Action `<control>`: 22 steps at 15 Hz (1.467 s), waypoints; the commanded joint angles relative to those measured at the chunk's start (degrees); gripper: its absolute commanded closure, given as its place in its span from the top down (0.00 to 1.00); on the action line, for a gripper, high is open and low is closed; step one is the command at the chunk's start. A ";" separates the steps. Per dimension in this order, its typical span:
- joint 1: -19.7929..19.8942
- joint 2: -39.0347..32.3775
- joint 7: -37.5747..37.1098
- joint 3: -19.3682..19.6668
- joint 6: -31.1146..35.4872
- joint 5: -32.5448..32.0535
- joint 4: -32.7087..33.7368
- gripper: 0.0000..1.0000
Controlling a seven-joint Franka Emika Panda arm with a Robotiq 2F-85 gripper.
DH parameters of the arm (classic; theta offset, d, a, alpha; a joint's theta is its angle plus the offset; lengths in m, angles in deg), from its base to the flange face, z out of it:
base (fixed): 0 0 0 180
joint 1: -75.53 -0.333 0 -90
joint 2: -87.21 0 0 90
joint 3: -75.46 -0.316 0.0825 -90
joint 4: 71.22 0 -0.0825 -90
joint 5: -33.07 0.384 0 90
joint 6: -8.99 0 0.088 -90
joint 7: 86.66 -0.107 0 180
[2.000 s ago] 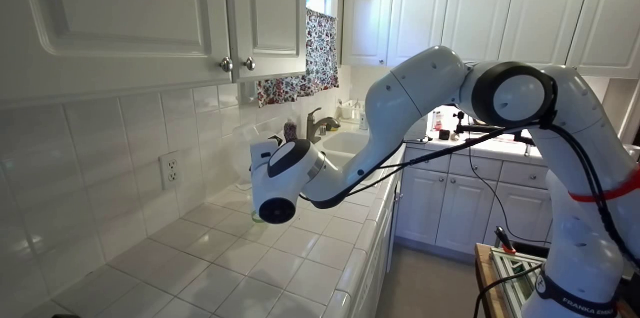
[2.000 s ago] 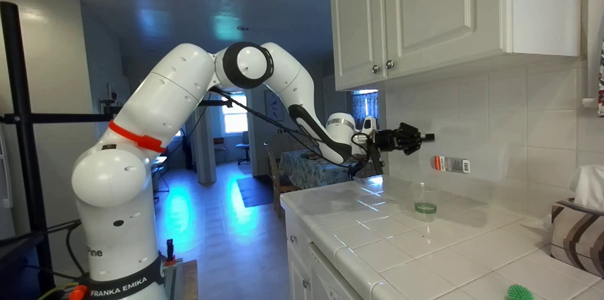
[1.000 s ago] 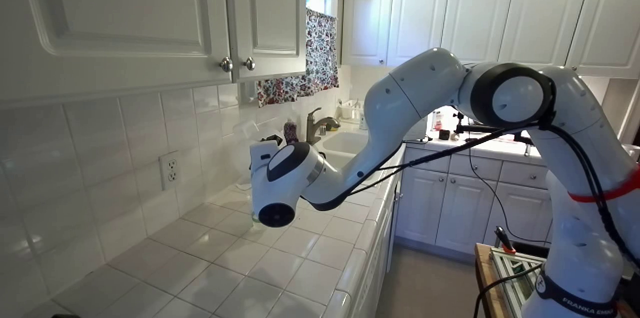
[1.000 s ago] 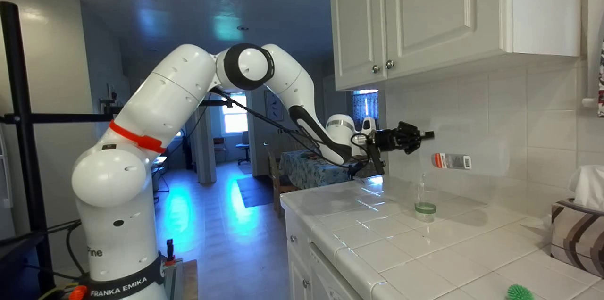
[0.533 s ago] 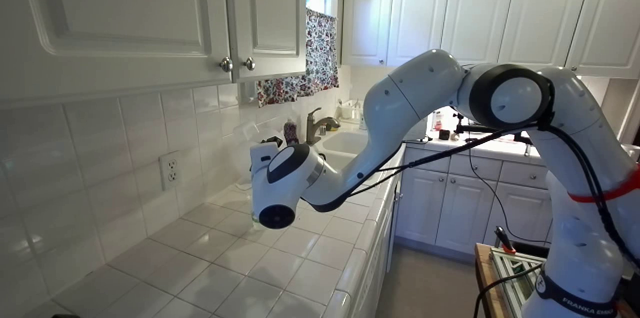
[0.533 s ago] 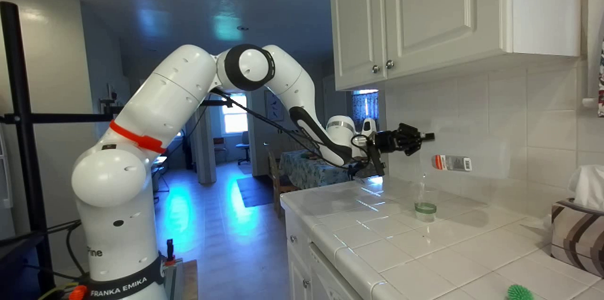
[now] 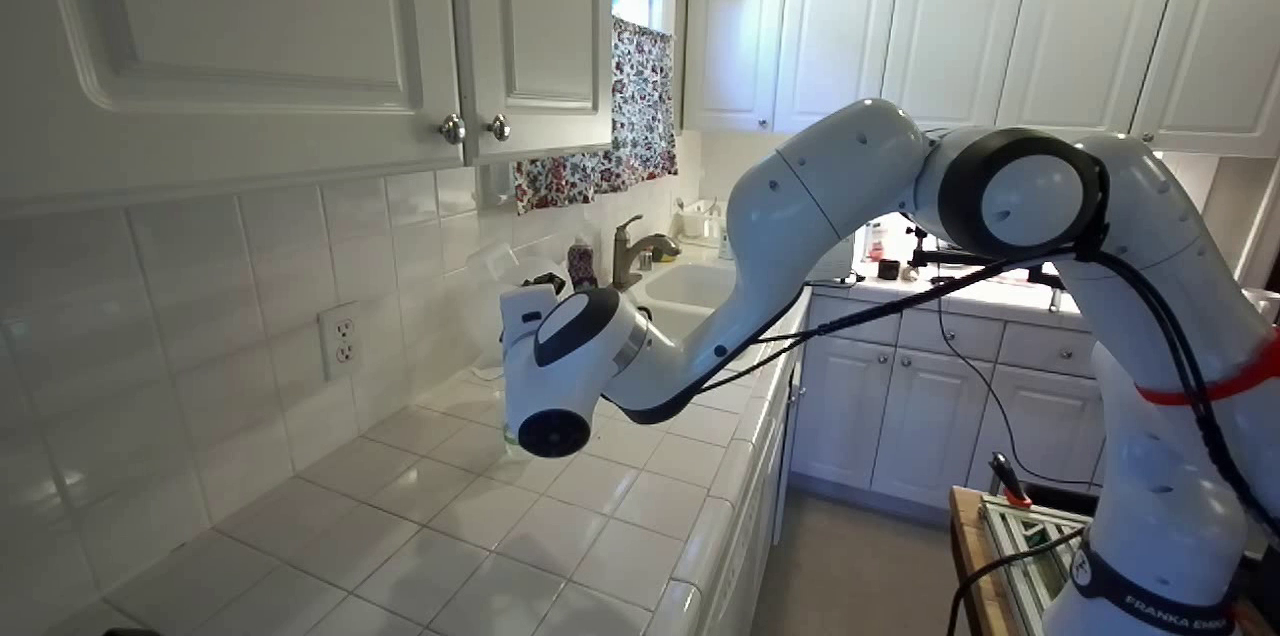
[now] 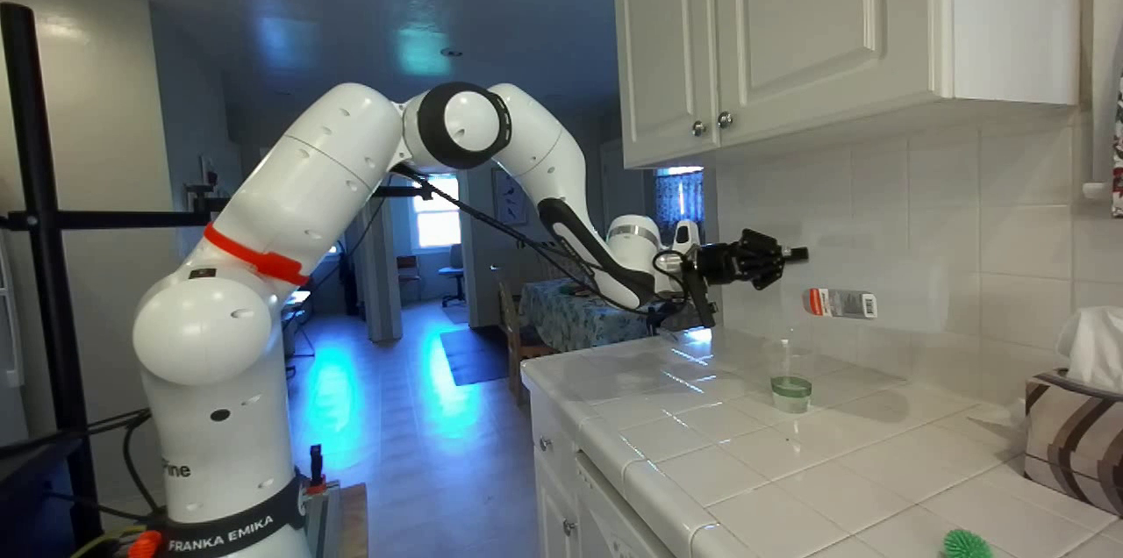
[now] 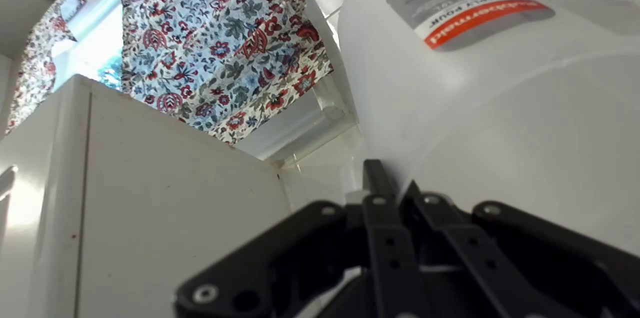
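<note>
A translucent white pitcher [image 9: 470,78], with a red and grey label [image 8: 842,304], is held by my black gripper [image 9: 395,180] well above the tiled counter. It lies over on its side; its outline is faint in both exterior views. My fingers [image 9: 375,175] are closed on a thin translucent part of it, though I cannot tell whether that is handle or wall. Below the gripper, a clear cup with a green band [image 8: 791,386] stands upright on the counter. Only a faint streak shows above the cup, and I cannot tell if it is liquid.
White wall cabinets [image 8: 790,40] hang above the counter [image 8: 842,470]. A tissue box [image 8: 1075,444] and a green bristly brush [image 8: 965,544] sit on the counter. Beyond the arm are a sink faucet [image 7: 640,251] and a floral curtain [image 7: 640,106].
The pitcher's label still slants slightly downward. My wrist dropped slightly early on and has stayed almost still over the last half second. A bright streak above the cup has faded.
</note>
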 commanded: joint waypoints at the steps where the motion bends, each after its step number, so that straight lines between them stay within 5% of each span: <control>1: 0.63 -0.06 0.23 -0.91 -0.41 -0.29 0.06 0.05; 22: 0.69 -0.01 -0.11 -0.87 -1.00 0.06 0.02 0.01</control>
